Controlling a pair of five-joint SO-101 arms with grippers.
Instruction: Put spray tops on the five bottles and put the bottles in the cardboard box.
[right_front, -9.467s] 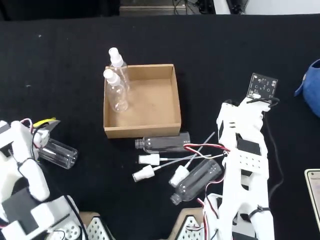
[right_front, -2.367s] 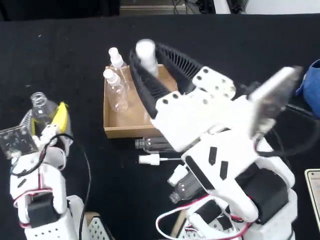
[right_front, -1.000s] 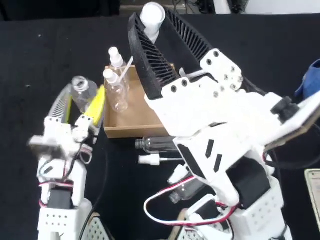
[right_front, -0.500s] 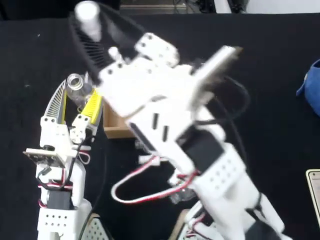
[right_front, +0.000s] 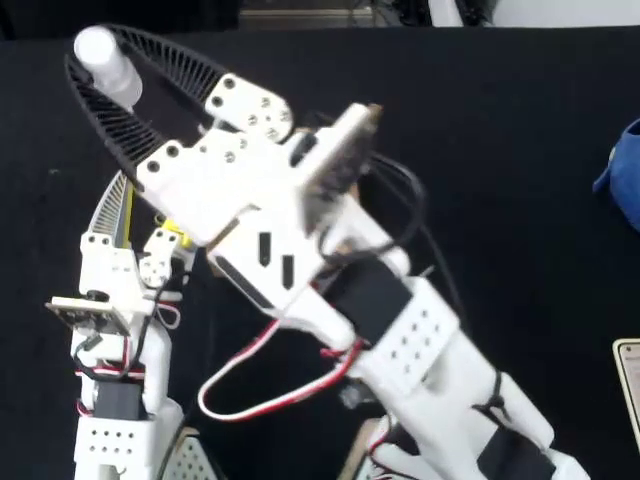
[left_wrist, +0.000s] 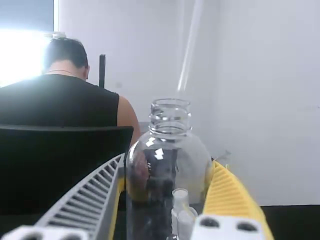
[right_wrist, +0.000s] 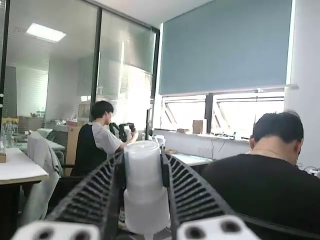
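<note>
The right gripper (right_front: 108, 75) hung high toward ten o'clock over the black table (right_front: 520, 150), its ribbed black jaws pinching a white spray top (right_front: 100, 48) between them. Lower, near eight o'clock, the left gripper (left_wrist: 165, 215) pointed upward, its grey and yellow jaws clamped around a clear bottle (left_wrist: 167, 155) that stood upright with its threaded mouth open. A thin clear tube (left_wrist: 189, 45) slanted down to just above that mouth.

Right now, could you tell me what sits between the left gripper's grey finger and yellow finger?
The left gripper holds a clear bottle, its neck uncapped, between them; the left wrist view shows it.
</note>
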